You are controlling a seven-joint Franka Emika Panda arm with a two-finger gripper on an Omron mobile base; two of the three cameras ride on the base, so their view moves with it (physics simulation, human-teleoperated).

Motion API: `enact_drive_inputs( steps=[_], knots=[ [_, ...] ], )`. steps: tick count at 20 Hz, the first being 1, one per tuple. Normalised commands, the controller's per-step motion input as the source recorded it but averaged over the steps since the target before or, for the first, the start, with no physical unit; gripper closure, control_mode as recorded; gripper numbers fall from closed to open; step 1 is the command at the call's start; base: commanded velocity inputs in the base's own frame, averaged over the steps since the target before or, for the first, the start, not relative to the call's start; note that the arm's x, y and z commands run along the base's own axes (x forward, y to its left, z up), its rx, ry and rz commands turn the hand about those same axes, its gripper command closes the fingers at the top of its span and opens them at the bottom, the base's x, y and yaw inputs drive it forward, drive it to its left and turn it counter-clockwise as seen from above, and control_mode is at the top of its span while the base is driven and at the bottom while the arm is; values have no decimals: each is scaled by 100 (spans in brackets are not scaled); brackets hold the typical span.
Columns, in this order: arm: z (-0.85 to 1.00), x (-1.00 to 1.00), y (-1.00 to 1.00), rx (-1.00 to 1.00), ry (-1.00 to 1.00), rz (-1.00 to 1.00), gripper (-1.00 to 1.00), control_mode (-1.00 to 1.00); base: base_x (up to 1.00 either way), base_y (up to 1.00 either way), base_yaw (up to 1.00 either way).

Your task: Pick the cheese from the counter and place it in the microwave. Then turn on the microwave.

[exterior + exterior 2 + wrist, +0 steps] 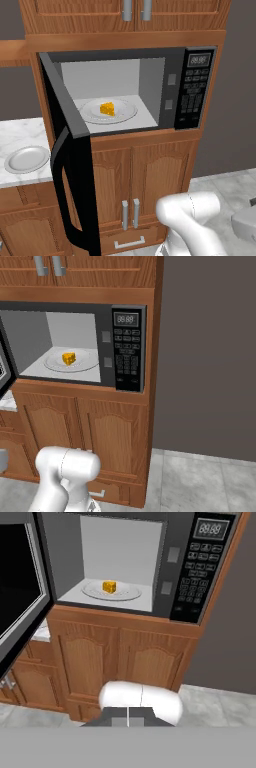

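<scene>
Cheese (107, 108) sits on the plate inside the microwave (195, 120); placing done. Door (75, 185) hangs open. Gripper clenched, empty; closing door and starting remain.

**What the views cut off or blur**

The microwave (150, 90) door (70, 165) runs off the bottom of the left base view and off the left edge of the hand view; the button panel (127, 351) labels and display (210, 529) digits are too small to read; the counter (20, 132) is cropped at the left.
</scene>
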Motion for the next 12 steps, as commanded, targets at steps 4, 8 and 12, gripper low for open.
enact_drive_inputs(
  steps=[4,8,12],
  knots=[
    [11,-27,0,-5,-2,-4,100,-100,0,0,0],
    [1,-27,1,-7,-10,-1,100,-100,0,0,0],
    [0,-26,4,-9,-17,0,100,-100,0,0,0]
  ],
)
